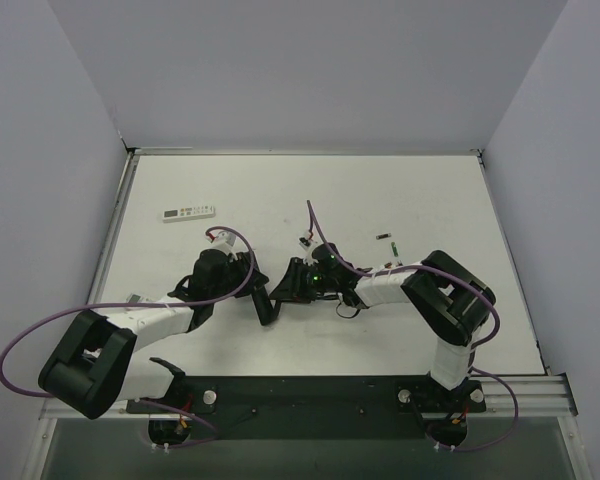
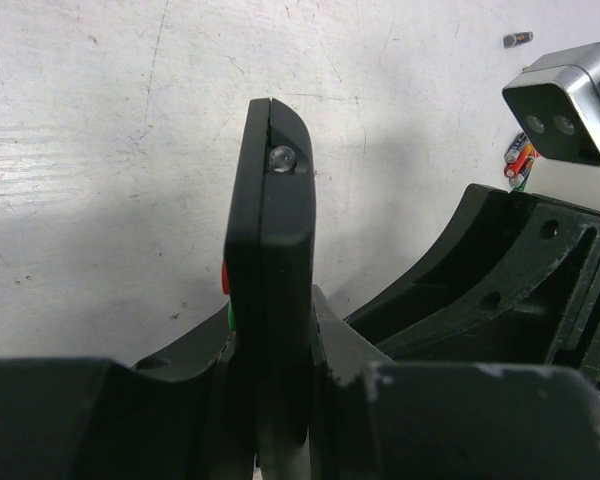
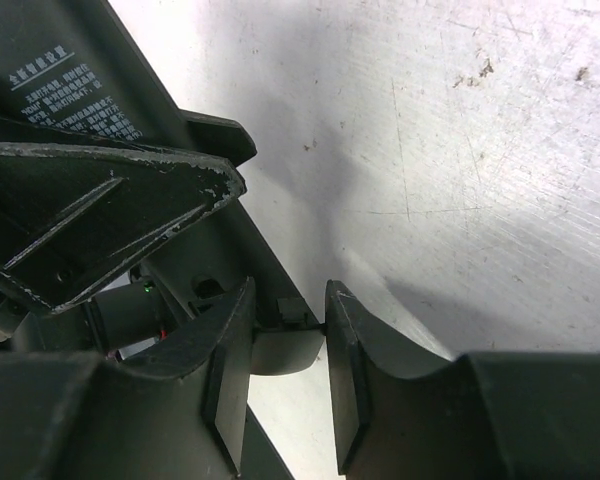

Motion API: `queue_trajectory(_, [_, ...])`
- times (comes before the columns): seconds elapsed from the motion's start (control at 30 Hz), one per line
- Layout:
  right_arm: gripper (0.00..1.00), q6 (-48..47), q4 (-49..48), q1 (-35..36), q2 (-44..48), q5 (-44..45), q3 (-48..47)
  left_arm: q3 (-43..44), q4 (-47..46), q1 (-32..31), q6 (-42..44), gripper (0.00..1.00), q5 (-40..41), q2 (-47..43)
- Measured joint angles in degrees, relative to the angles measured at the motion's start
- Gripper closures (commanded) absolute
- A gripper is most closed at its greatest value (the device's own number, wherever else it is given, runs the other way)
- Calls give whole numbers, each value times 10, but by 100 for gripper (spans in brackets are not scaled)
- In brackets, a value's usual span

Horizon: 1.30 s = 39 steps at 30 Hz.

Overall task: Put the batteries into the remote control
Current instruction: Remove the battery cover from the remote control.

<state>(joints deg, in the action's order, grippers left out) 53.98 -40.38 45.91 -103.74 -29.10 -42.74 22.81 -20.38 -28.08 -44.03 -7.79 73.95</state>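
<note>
The black remote control [image 1: 265, 304] is held on edge by my left gripper [image 1: 257, 292], which is shut on it. In the left wrist view the remote [image 2: 272, 210] sticks up from between the fingers, its clear LED tip on top. The right wrist view shows its back [image 3: 75, 85] with white print and a dark part of it between the right fingers. My right gripper [image 3: 288, 300] is shut on the remote. Loose batteries lie on the table [image 1: 305, 240], [image 1: 384, 238], [image 2: 518, 160].
A long white remote [image 1: 188, 212] lies at the back left of the white table [image 1: 430, 190]. Another battery [image 1: 390, 263] lies beside the right arm. Both grippers meet at the table's middle, with the right gripper's body [image 2: 520, 260] close beside the remote.
</note>
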Motion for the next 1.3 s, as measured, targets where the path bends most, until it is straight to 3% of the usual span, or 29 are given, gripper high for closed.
queue_trajectory(0.47, [100,-66,55,0,21,4,-18,-5,-8,-13,2,100,7,1])
queue_trajectory(0.9, [100,-110,49,0,64,35,-16,-3,-15,-20,-23,100,47,-33])
queue_trajectory(1.3, [100,-228,16,61,135,78,-15,-5,98,-29,-38,100,99,-82])
